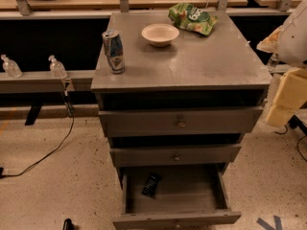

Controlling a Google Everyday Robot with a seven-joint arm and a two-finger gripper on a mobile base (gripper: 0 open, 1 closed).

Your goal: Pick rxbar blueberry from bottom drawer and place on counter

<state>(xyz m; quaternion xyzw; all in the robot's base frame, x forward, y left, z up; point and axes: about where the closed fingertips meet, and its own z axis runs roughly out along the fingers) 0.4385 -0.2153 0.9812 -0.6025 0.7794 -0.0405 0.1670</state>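
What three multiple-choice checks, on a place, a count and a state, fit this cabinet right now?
1. Where is the rxbar blueberry? A) middle drawer B) bottom drawer C) bare floor
2. How many things sit on the counter? A) one B) three C) five
3. The bottom drawer is: A) pulled open B) shut C) taken out
Key: 1 B, the dark bar lies on that drawer's floor. 2 B, a can, a bowl and a green chip bag. 3 A, its inside shows from above. The gripper is in view.
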